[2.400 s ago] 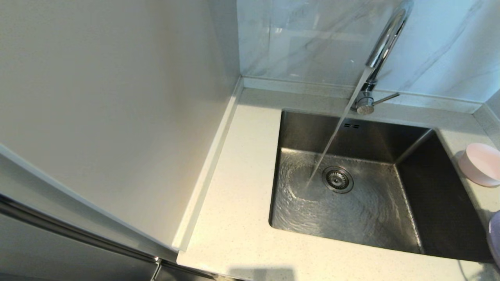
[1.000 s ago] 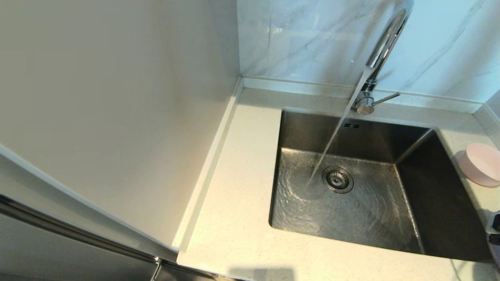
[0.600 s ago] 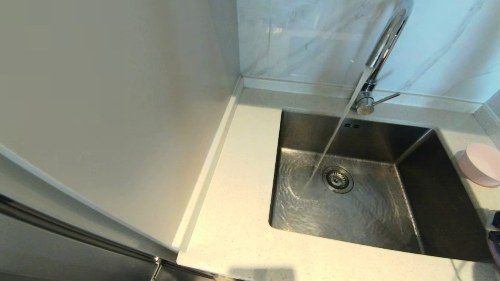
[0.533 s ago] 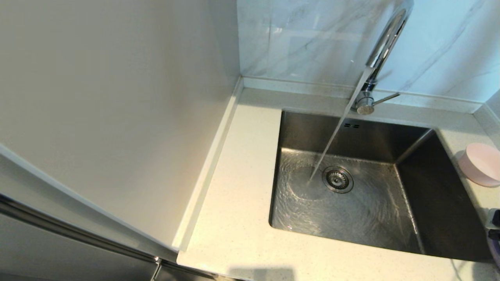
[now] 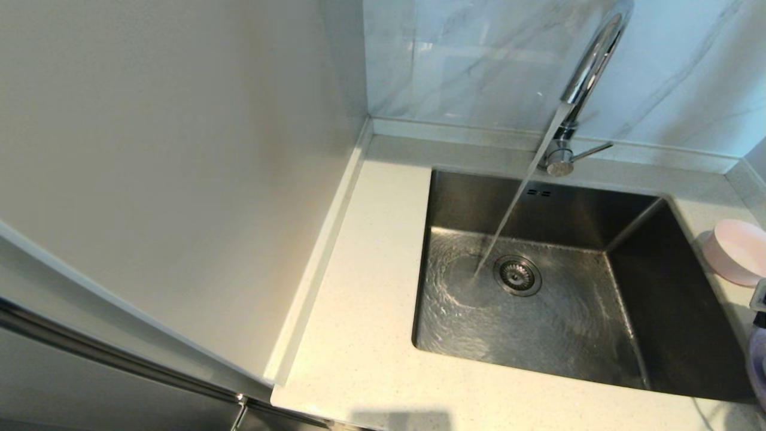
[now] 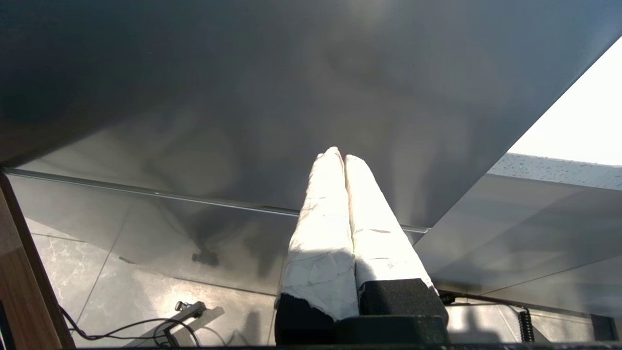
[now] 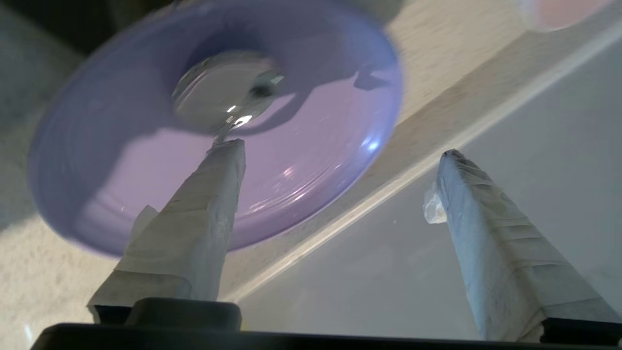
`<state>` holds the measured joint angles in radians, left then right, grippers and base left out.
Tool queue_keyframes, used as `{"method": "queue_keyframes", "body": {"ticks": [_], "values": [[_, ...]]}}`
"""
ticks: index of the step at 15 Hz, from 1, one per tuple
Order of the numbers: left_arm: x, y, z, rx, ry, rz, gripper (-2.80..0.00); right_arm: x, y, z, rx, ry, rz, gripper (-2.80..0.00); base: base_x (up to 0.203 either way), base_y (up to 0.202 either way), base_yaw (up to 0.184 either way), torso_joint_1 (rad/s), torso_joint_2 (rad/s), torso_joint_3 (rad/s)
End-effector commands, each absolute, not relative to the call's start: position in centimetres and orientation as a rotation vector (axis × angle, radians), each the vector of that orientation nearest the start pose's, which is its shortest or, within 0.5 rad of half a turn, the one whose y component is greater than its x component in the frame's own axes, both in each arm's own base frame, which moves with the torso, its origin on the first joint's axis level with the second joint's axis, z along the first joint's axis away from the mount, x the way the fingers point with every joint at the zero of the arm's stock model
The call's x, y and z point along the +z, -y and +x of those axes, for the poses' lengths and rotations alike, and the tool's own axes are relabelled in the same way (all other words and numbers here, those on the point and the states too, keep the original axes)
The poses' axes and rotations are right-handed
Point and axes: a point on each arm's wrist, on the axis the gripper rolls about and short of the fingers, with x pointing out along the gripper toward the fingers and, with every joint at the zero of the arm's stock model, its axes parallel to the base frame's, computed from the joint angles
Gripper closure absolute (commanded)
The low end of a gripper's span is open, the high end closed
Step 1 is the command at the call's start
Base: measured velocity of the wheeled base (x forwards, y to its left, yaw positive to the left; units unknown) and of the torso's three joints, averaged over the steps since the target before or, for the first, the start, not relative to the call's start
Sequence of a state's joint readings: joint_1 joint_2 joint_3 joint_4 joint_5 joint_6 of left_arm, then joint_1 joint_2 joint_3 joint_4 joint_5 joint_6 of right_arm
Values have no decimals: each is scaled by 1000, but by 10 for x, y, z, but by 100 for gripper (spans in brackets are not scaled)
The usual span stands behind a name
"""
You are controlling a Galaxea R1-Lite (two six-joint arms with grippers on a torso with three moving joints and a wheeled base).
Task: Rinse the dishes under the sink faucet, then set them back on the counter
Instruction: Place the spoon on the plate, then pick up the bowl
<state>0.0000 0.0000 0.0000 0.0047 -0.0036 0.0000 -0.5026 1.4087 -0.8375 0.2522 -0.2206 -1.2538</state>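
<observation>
A glossy marbled wall panel (image 5: 479, 60) stands behind an off-white, finely speckled stone counter (image 5: 365, 335), and a plain pale wall closes the left side. Into the counter is set the rectangular brushed stainless-steel sink (image 5: 574, 209) with its round metal drain strainer (image 5: 517, 275). The tall shiny chrome gooseneck faucet (image 5: 589, 66) is at the rear edge of the sink, and a stream of water (image 5: 508, 209) falls from it to the basin floor just beside the strainer, as it did 2.4 s ago.

The small pale pink round bowl (image 5: 736, 251) lies on the counter at the right edge of the sink, in the same place as before. Near the front right corner, at the border of the head view, a part of the round lavender plate (image 7: 311, 160) is seen on the counter, close to the low raised lip. The thin silver metal spoon (image 7: 226, 97) lies in the plate, its bowl toward the middle.

The right gripper (image 7: 335, 150) was not there 2.4 s ago; it is now over the plate edge, a little nearer to the pink bowl than half a second ago. Its taped fingers (image 7: 204, 204) are spread wide: one is over the plate near the spoon handle, the other is beyond the rim. They hold nothing.

The left gripper (image 6: 340, 158) is parked low beside a dark cabinet front, fingers pressed together and empty.
</observation>
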Motion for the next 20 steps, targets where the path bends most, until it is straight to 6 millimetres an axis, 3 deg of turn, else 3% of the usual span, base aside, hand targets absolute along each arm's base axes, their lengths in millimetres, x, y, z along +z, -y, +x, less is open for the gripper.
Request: {"method": "queue_keyframes", "body": {"ticks": [1,3,7,8,10,14,20], "values": [[75,0,-23,-4,-5,0,0,212,101,178,-91,-1024,-1004,-280,0,0,0,0,0,0],[75,0,-23,-3,-5,0,0,231,98,176,-94,-987,-970,-280,0,0,0,0,0,0],[75,0,-23,-3,-5,0,0,294,75,167,-17,-1044,-715,-280,0,0,0,0,0,0],[75,0,-23,-3,-5,0,0,304,65,172,-4,-1049,-597,-280,0,0,0,0,0,0],[75,0,-23,-3,-5,0,0,313,43,200,-44,-1056,-290,-280,0,0,0,0,0,0],[75,0,-23,-3,-5,0,0,298,32,247,-106,-1124,-60,-280,0,0,0,0,0,0],[75,0,-23,-4,-5,0,0,277,55,298,-307,-1002,4,-280,0,0,0,0,0,0]]}}
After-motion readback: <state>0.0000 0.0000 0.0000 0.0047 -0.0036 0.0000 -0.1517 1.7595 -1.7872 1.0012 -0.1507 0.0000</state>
